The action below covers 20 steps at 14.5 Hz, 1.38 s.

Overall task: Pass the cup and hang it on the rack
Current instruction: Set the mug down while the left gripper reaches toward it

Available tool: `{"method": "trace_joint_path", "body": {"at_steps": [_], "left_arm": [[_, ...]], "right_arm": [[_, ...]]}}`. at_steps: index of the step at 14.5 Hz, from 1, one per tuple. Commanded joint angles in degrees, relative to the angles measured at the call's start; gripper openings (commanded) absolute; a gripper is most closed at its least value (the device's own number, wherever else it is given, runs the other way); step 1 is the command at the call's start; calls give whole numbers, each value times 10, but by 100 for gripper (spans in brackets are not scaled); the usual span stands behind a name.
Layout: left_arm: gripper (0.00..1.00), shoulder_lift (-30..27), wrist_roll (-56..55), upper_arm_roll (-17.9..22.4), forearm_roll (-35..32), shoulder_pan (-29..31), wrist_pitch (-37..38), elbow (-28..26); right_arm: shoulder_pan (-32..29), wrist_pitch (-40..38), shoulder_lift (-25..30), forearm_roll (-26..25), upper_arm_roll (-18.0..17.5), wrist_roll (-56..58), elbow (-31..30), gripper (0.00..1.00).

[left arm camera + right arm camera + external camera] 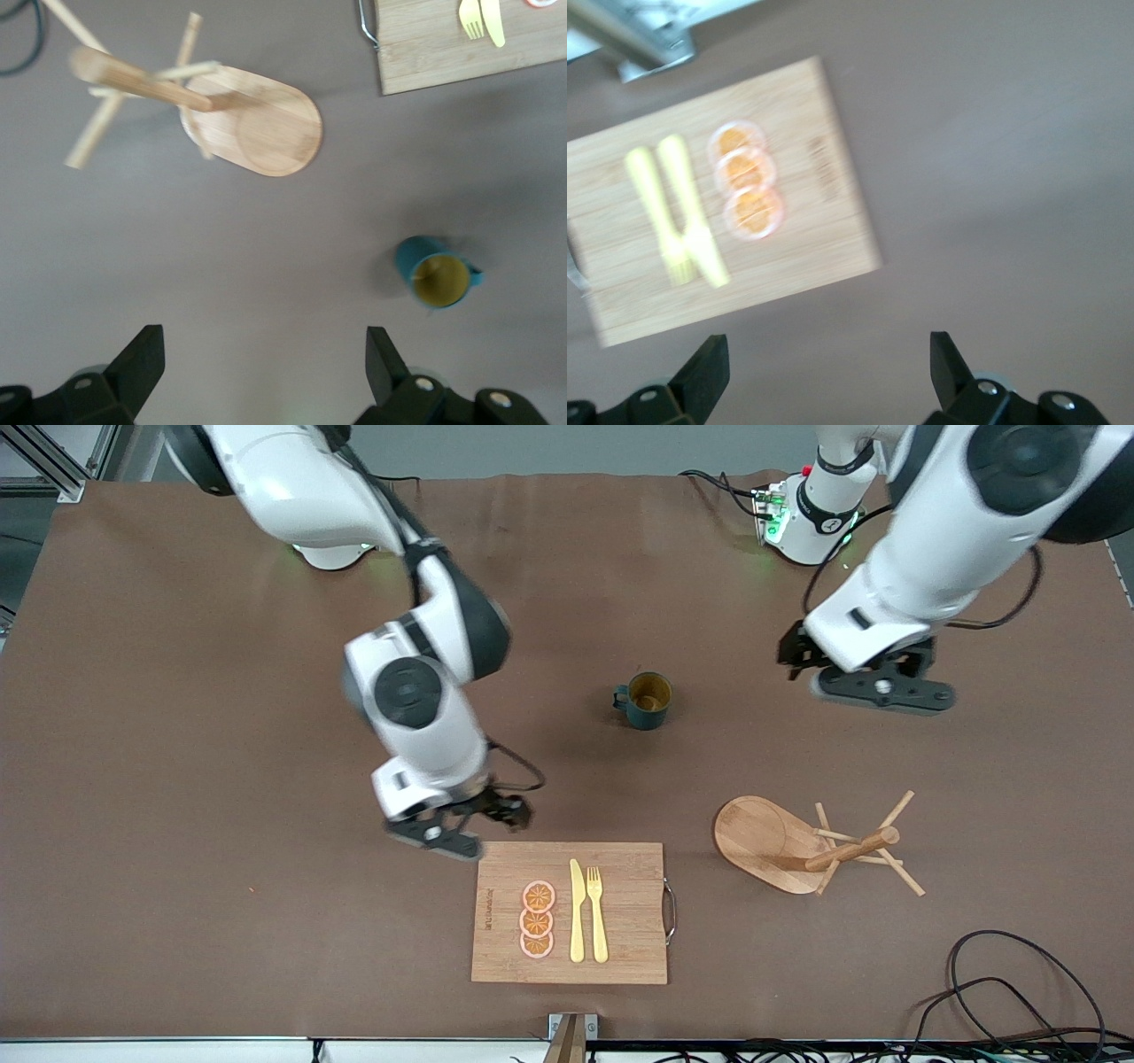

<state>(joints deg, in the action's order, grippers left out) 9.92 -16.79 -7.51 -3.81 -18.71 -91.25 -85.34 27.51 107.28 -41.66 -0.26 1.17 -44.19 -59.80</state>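
The dark teal cup [645, 700] with mustard-yellow inside stands upright near the middle of the table, apart from both grippers. It also shows in the left wrist view [437, 274]. The wooden rack [811, 846] stands upright toward the left arm's end, nearer the front camera than the cup, and shows in the left wrist view [221, 119]. My left gripper [873, 686] is open and empty over bare table [266, 372]. My right gripper [443, 837] is open and empty, just off the cutting board's corner [828, 372].
A wooden cutting board [620, 957] with a metal handle lies near the front edge. It carries orange slices [537, 919], a yellow knife [577, 912] and a fork [597, 912]. Black cables [1019, 992] lie at the front corner at the left arm's end.
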Motion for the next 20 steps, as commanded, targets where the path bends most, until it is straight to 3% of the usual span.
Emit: {"method": "trace_joint_path", "body": {"at_steps": [1, 4, 8, 13, 14, 17, 20], "left_arm": [[100, 31, -115, 0, -41, -59, -33, 14], [100, 48, -221, -1, -60, -117, -62, 13], [100, 101, -397, -2, -119, -211, -63, 13], [100, 160, -481, -2, -160, -285, -61, 13], [100, 173, -533, -1, -176, -320, -61, 13], [100, 218, -671, -1, -215, -352, -62, 13], [100, 274, -896, -2, -296, -386, -63, 14]], "right_arm": [[-81, -40, 64, 3, -13, 64, -43, 100], [-150, -40, 107, 3, -13, 162, -86, 100], [-213, -49, 139, -2, -11, 218, -89, 100], [-250, -70, 206, -6, -11, 286, -133, 100], [-257, -70, 223, -6, -11, 300, -148, 100], [-282, -67, 282, -6, -11, 342, -201, 100], [-289, -68, 332, -7, -11, 351, -246, 100]]}}
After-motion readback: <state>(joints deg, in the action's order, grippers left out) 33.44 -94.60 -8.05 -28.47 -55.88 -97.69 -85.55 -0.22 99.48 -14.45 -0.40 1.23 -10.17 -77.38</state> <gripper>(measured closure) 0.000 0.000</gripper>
